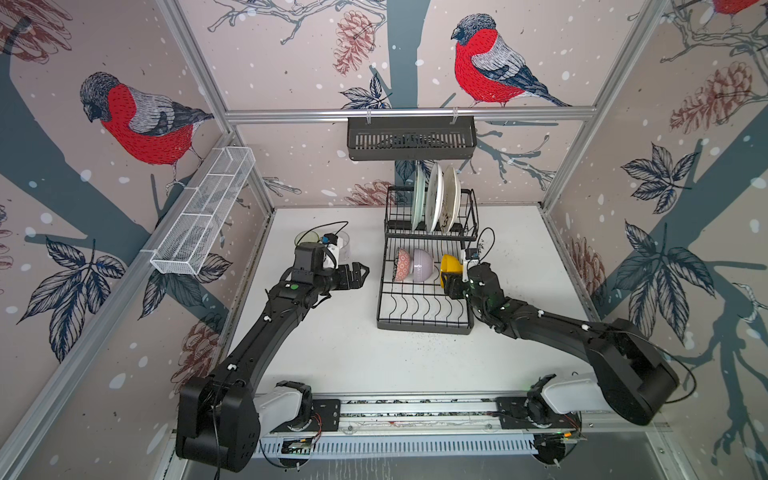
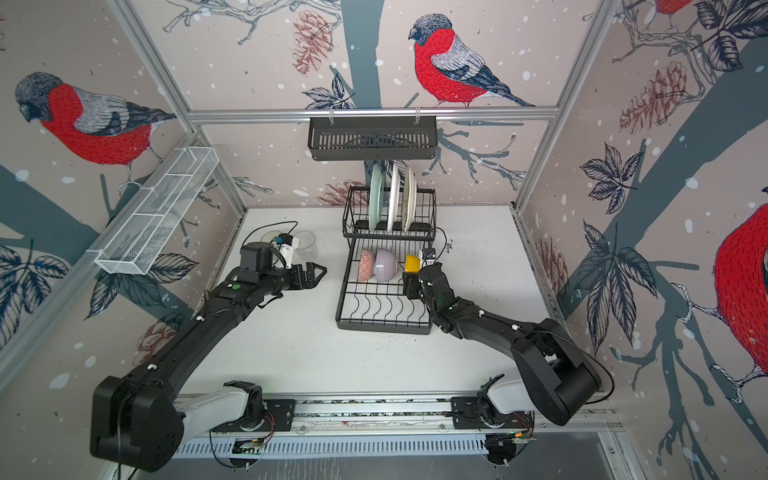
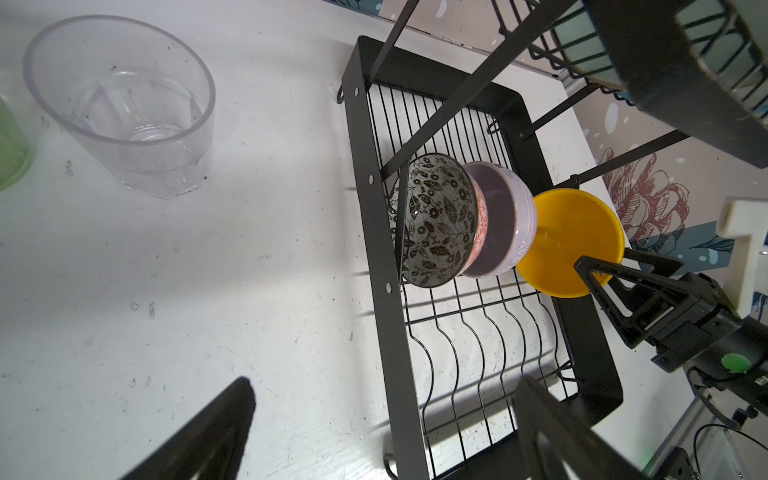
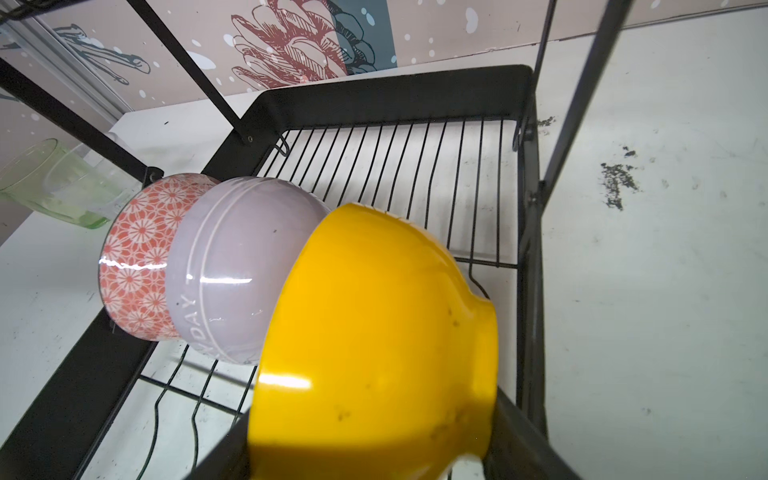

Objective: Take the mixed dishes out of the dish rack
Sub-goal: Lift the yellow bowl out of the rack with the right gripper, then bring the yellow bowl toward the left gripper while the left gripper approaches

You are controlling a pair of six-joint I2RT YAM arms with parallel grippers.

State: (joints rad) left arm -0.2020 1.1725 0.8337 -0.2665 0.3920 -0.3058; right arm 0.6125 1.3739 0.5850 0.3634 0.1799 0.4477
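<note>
- Nearest the camera sit the two arm bases on their rail; from them the arms reach over the white table [image 1: 332,353] toward the far wall.
- Right gripper [image 3: 598,266] has one finger inside the rim of the yellow bowl [image 4: 374,332] and one outside: closed on that rim, at the right end of the bowl row.
- Left gripper [image 1: 359,272] hovers spread wide and empty, just left of the dish rack [image 1: 424,324].
- Step in hand, as I judge it: taking the yellow bowl out of the lower tray. Next it must be lifted clear of the lilac bowl [image 4: 232,266] it nests against and carried out past the rack's slanted struts to bare table.
- Lower tray: the near wavy-wire part is bare; further back three bowls stand on edge, nested left to right: pink patterned bowl [image 4: 137,257], lilac, yellow.
- Far left of the table, off the rack: clear glass [image 3: 124,104] upright and empty, with the green glass [image 4: 62,187] just beside it; both count as unloaded.
- Raised far tier: pale green plate [image 1: 419,195], fruit-patterned white plate [image 1: 434,197] and cream plate [image 1: 451,199] stand upright in their slots, left to right, still to be unloaded.
- Black slotted basket [image 1: 411,139] on the far wall; I cannot tell what it holds.
</note>
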